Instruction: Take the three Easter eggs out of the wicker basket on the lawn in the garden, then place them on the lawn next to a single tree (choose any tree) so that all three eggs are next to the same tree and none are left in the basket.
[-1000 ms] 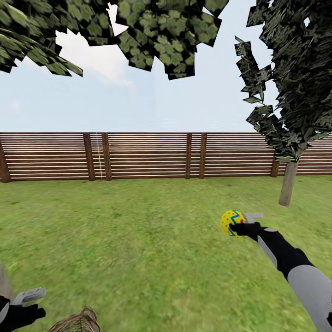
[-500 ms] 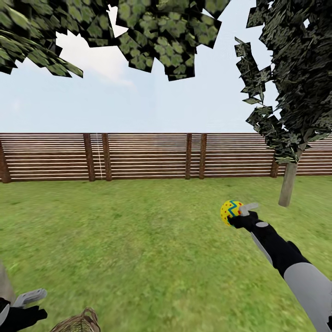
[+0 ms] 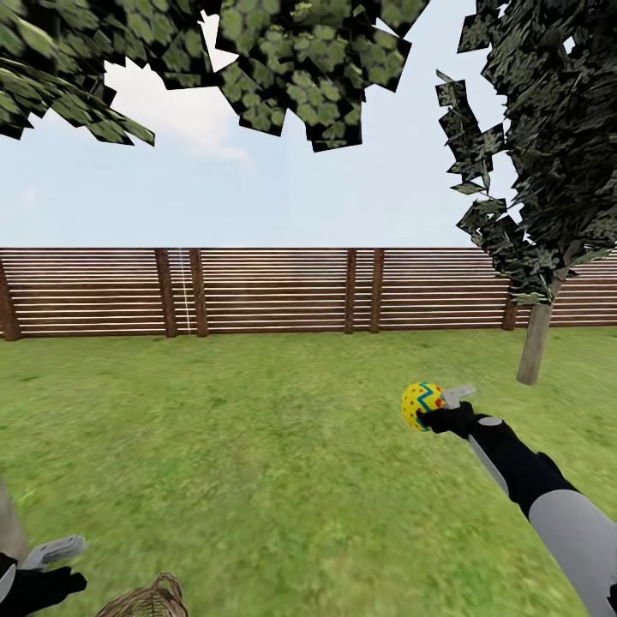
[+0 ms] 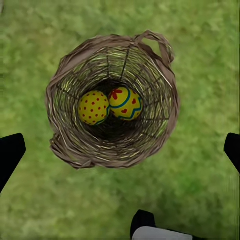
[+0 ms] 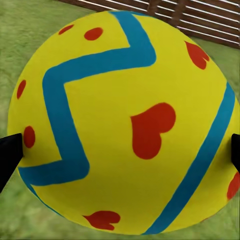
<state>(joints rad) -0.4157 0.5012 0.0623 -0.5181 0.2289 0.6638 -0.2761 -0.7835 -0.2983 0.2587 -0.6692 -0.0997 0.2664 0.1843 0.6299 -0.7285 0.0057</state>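
One egg (image 3: 421,405) clamped in right end effector (image 3: 439,410) — long axis seemingly level, fence-ward.

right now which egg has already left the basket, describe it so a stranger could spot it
Start at the slatted fence, then the grey-trunked tree on the lawn. In front of it the right gripper holds an egg above the grass; the other two eggs lie inside the wicker basket.

The wicker basket (image 3: 141,600) is cut off by the head view's lower edge, as is the left gripper (image 3: 47,570) at the corner. Only a little of the lawn (image 5: 30,50) is hidden behind the held egg (image 5: 125,120).
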